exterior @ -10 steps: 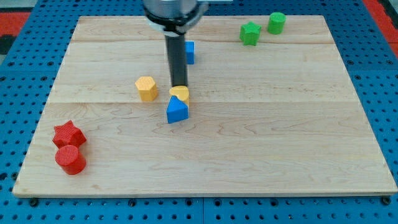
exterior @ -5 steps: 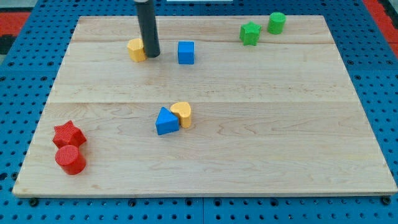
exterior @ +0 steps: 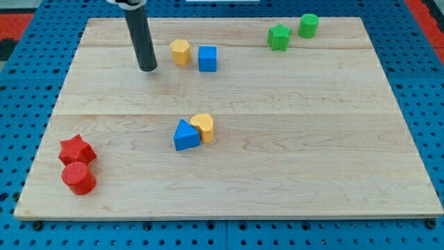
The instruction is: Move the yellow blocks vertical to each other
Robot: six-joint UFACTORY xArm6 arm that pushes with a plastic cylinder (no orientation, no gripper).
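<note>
A yellow hexagonal block sits near the view's top, touching or nearly touching a blue cube on its right. A second yellow block, heart-shaped, lies at mid-board, pressed against a blue triangular block on its left. The heart is below the hexagon and a little to its right. My tip rests on the board left of the yellow hexagon and slightly lower, with a gap between them.
A green star and a green cylinder sit at the view's top right. A red star and a red cylinder sit at the bottom left. The wooden board lies on a blue pegboard.
The yellow hexagon went from mid-board up to the top, then right to beside the blue cube. My tip moved from the heart to left of the hexagon. The heart and blue triangle shifted slightly.
</note>
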